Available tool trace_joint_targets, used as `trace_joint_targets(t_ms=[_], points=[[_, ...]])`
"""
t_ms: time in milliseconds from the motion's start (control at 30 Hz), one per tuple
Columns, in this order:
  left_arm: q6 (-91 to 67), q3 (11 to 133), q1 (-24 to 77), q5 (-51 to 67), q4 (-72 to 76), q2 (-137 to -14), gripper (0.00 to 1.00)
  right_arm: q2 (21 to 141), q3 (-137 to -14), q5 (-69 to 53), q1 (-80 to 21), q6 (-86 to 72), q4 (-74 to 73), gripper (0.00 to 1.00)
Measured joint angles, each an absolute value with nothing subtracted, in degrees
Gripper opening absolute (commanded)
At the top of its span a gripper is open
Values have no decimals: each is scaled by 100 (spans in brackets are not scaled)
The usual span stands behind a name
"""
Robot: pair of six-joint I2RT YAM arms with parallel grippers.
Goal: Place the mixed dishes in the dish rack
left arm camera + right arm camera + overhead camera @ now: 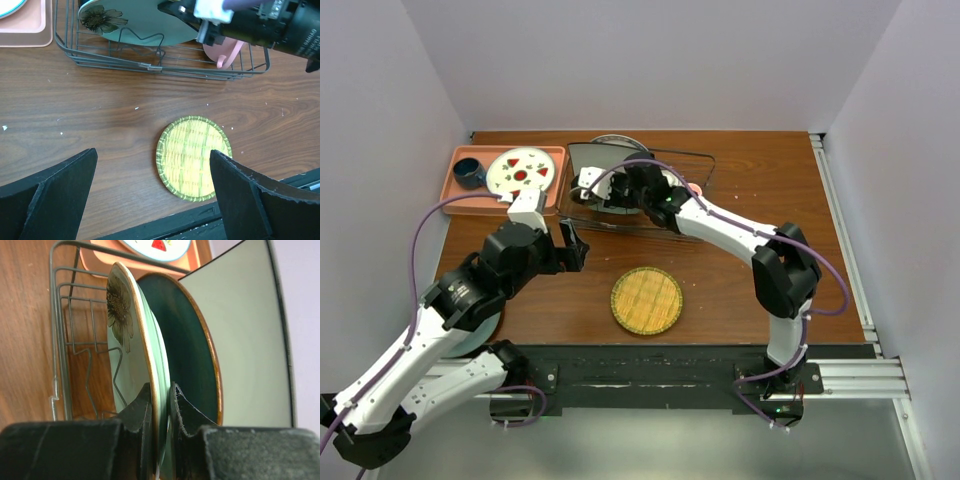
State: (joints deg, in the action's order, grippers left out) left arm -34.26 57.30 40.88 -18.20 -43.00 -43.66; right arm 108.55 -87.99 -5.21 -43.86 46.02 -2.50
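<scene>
The right end effector (161, 395) is shut tight on the rim of the green plate (127, 355). One finger is on each side of the rim. The plate has a dark flower on it. It stands on its edge inside the rack (55, 315), at the far middle of the counter (720, 290). Right behind the green plate is a dark plate (185, 350) with a brown rim. Behind that one is the square plate (250, 340). The mug (227, 50) sits in the right end of the rack.

The left end effector (152, 155) is wide open and holds nothing. It hangs over the counter, near the rack's left end. A round yellow mat (646, 300) lies on the counter to its right, on the near side.

A pink tray (460, 195) sits at the far left, just beside the rack. On it are a white plate with red marks (523, 170) and a blue cup (469, 172).
</scene>
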Motion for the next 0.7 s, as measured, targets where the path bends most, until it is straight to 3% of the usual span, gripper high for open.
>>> trace_joint_targets(t_ms=[367,533,700], points=[[-3426,5697,4088,-1778,-4268,-4429,100,11032,-9085,-222,-4368,4211,-644,18],[-3426,5645,4088,-1772,-4252,-4429,100,11124,-9476,-97,-4366,3992,-895,37],[-3426,5642,4088,-1758,-4248,-4425,100,11126,-9747,-95,-4386,3865,-884,42]])
